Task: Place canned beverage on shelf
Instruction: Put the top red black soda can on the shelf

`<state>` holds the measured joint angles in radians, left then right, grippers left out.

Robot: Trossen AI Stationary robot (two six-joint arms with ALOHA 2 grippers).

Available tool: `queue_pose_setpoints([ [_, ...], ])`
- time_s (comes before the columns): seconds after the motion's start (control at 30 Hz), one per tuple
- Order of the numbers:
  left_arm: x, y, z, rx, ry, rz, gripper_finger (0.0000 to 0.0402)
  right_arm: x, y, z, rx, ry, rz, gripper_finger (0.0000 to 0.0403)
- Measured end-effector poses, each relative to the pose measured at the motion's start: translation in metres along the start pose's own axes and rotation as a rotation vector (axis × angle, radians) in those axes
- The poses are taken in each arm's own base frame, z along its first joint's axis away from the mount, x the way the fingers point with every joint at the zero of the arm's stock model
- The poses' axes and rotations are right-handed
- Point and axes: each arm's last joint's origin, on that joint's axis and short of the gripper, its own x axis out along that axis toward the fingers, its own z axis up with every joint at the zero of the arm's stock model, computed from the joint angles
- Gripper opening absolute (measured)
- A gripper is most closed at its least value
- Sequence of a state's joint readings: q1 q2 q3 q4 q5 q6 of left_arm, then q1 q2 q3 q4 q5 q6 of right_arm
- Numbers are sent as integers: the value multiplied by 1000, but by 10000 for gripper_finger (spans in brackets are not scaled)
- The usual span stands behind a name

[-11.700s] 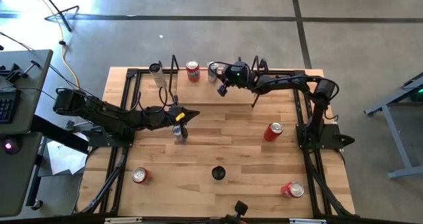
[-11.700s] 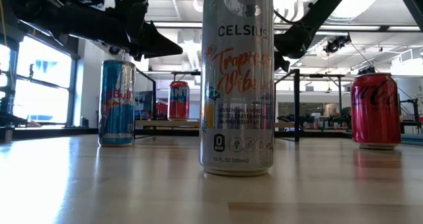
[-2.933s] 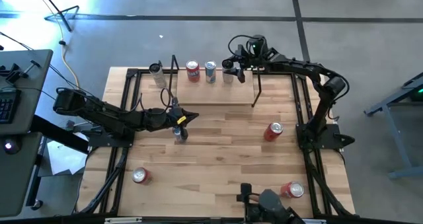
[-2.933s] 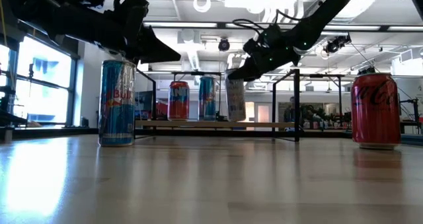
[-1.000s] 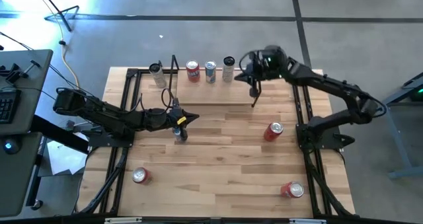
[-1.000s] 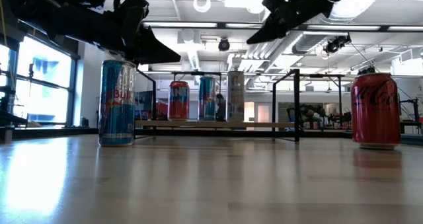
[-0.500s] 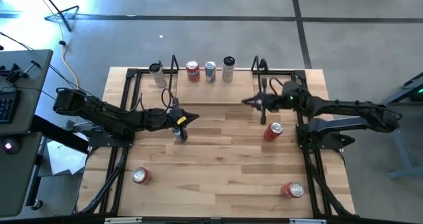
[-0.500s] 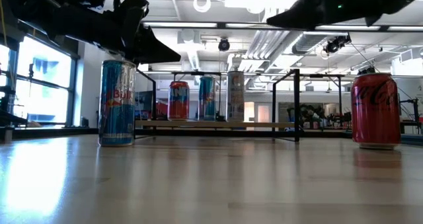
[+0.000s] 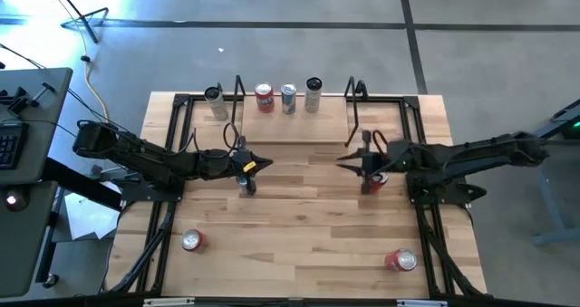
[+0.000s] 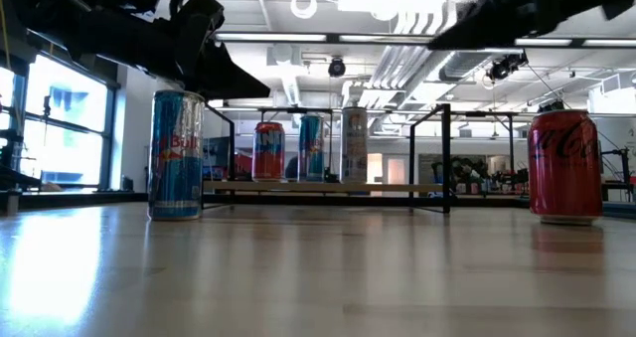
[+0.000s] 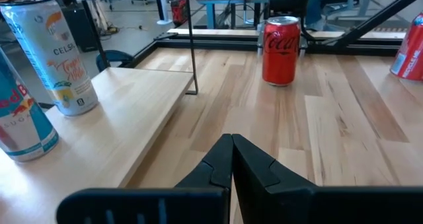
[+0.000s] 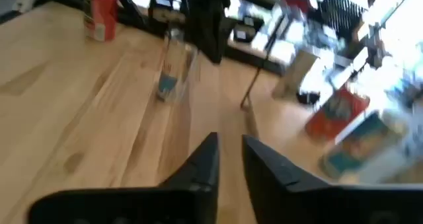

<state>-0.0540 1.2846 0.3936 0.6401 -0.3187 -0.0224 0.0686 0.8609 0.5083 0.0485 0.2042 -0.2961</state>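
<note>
The shelf (image 9: 294,126) stands at the table's far edge. Three cans stand upright on its plank: a red one (image 9: 264,97), a blue one (image 9: 288,97) and a white Celsius can (image 9: 314,94). My left gripper (image 9: 261,162) is shut and hangs left of centre, above a Red Bull can (image 10: 176,155) that stands on the table. My right gripper (image 9: 343,159) is right of centre with its fingers a little apart (image 12: 230,156) and nothing between them. Its wrist is high above an upright red Coca-Cola can (image 10: 564,166).
A silver can (image 9: 215,101) stands just outside the shelf's left end frame. One red can (image 9: 191,241) is near the front left of the table and another (image 9: 399,260) near the front right. Bare wood lies between the two arms.
My right gripper has drawn back from the shelf's right end toward the table's near edge. It has risen somewhat and now stands over the Coca-Cola can. The Celsius can stays upright on the shelf.
</note>
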Motion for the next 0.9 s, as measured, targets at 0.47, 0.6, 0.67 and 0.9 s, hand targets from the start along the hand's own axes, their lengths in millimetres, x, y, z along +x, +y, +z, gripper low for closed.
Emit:
queue_pose_setpoints([
  [0.47,0,0,-1,18,6,-2,0,-43,32,9,375,407,-20,275],
  [0.6,0,0,-1,18,7,-3,0,-57,26,18,452,609,-130,281],
  [0.67,0,0,-1,18,7,-3,0,-61,24,18,489,720,-193,281],
  [0.9,0,0,-1,18,7,-3,0,-52,32,18,520,927,-195,282],
])
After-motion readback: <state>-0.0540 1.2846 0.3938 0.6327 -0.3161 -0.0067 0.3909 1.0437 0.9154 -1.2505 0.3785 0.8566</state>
